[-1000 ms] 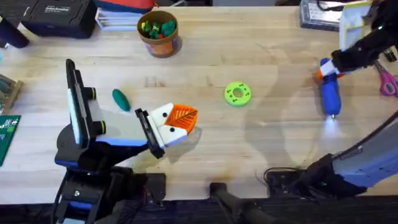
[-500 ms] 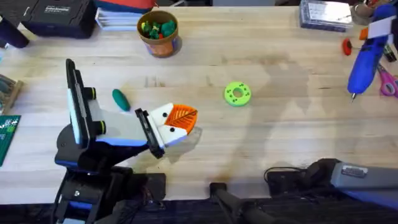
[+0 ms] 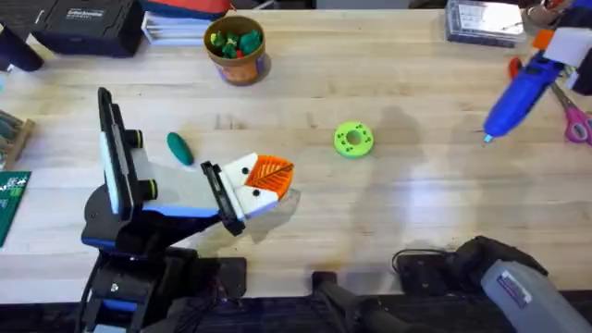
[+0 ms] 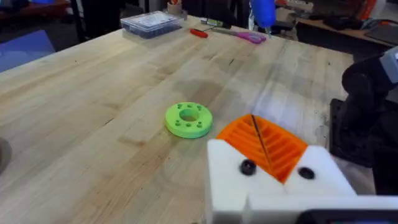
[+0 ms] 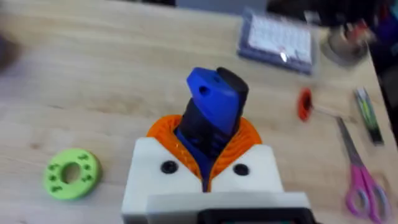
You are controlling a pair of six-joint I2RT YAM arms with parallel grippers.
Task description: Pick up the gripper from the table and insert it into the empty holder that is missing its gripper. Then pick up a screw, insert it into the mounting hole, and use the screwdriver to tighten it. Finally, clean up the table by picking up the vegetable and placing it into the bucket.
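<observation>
My right gripper (image 3: pixel 544 57) hangs above the table's far right, shut on the upper end of the blue screwdriver (image 3: pixel 516 92). The tool tilts, its metal tip pointing down and left. In the right wrist view the screwdriver (image 5: pixel 210 115) sits between the orange pads of that gripper (image 5: pixel 202 142). My left gripper (image 3: pixel 265 179) hangs well above the table at the front left, its white fingers and orange pads (image 4: pixel 273 149) pressed together with nothing between them. Black screw heads (image 4: pixel 247 167) show in its white blocks. The dark green vegetable (image 3: pixel 179 146) lies just behind it. The bucket (image 3: pixel 236 63) stands at the back. A loose gripper piece is out of view.
A bright green ring disc (image 3: pixel 352 139) lies mid-table. At the back right are a clear plastic box (image 3: pixel 481 18), a red-handled tool (image 3: pixel 514 67) and pink scissors (image 3: pixel 575 120). A black case (image 3: pixel 83 23) sits at the back left, a green circuit board (image 3: pixel 11 199) at the left edge.
The right gripper has lifted the screwdriver off the table at the right, carried it up and back, and now holds it tilted, shifted to the right. The left arm has not moved.
</observation>
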